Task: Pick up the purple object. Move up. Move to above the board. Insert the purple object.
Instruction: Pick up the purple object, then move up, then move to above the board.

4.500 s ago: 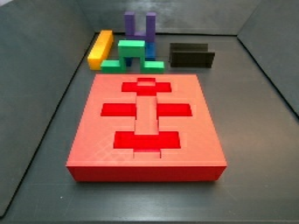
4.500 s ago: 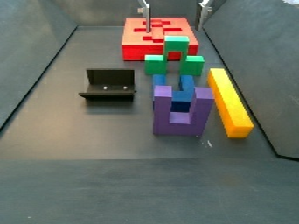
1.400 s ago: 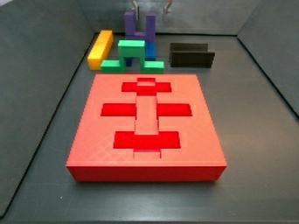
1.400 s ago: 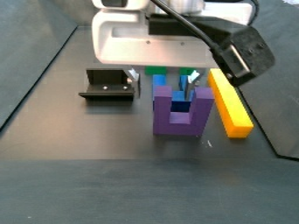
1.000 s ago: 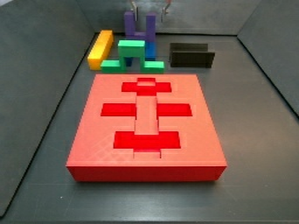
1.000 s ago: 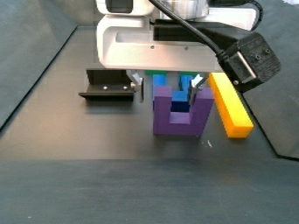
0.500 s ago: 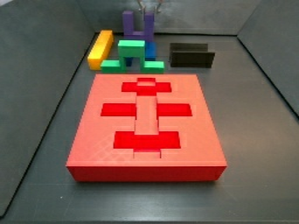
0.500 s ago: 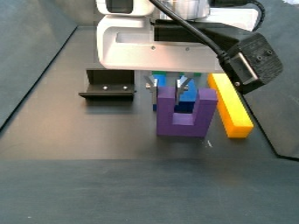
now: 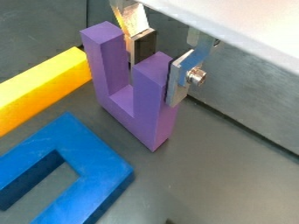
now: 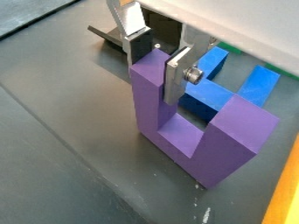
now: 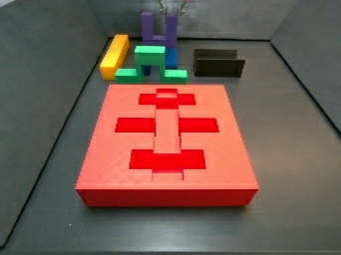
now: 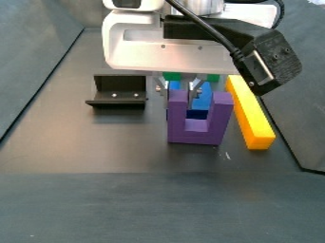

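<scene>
Pick step in hand. Pincer point(image 10: 156, 59) at worktop's far end, fingers astride one prong of purple object point(image 10: 198, 131), looks clamped. Next: lift straight up, then over to board point(image 11: 167, 139).

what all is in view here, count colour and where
purple object: 1, purple, U-shaped, upright on the floor at the end far from the board, one prong between the gripper's fingers
board: 1, red, flat in the middle of the floor, with cross and bar cut-outs
green block: 1, green, bridge-shaped, between the board and the purple object
blue block: 1, blue, lying flat beside the purple object
yellow bar: 1, yellow, lying along the wall side of the purple object
fixture: 1, dark, on the floor apart from the blocks
gripper: 1, silver fingers with dark pads, one on each side of a purple prong
</scene>
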Available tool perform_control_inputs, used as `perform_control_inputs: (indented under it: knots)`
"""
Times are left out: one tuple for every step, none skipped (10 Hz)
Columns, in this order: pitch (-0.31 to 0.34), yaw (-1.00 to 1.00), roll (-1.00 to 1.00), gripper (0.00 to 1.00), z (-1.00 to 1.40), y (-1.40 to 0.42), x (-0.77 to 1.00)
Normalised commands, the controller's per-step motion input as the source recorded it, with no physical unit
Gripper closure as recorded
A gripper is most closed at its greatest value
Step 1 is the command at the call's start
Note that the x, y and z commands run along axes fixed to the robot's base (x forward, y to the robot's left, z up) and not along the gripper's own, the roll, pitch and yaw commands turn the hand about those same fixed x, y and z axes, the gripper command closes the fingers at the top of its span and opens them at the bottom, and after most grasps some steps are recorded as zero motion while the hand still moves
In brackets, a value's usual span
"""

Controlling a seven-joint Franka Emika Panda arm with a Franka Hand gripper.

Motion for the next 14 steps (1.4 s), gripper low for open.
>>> perform_control_inputs:
  knots:
    - [0.000,0.00,0.00,1.00,0.00,0.00,0.00]
    - [0.000,0.00,0.00,1.00,0.00,0.00,0.00]
    - [0.000,0.00,0.00,1.00,0.00,0.00,0.00]
    - [0.000,0.00,0.00,1.00,0.00,0.00,0.00]
    - [0.000,0.00,0.00,1.00,0.00,0.00,0.00]
    - [0.000,0.00,0.00,1.00,0.00,0.00,0.00]
    - [0.000,0.00,0.00,1.00,0.00,0.00,0.00]
    - [0.000,0.00,0.00,1.00,0.83,0.00,0.00]
    - [-0.011,0.03,-0.01,1.00,0.85,-0.04,0.02]
    - [0.023,0.04,0.01,1.00,0.65,-0.03,-0.04]
    - [0.027,0.03,0.05,1.00,0.32,-0.03,-0.02]
    - [0.000,0.00,0.00,1.00,1.40,0.00,0.00]
    - [0.021,-0.01,-0.04,1.00,1.40,0.01,-0.03]
    - [0.033,0.00,0.00,1.00,1.40,0.00,-0.05]
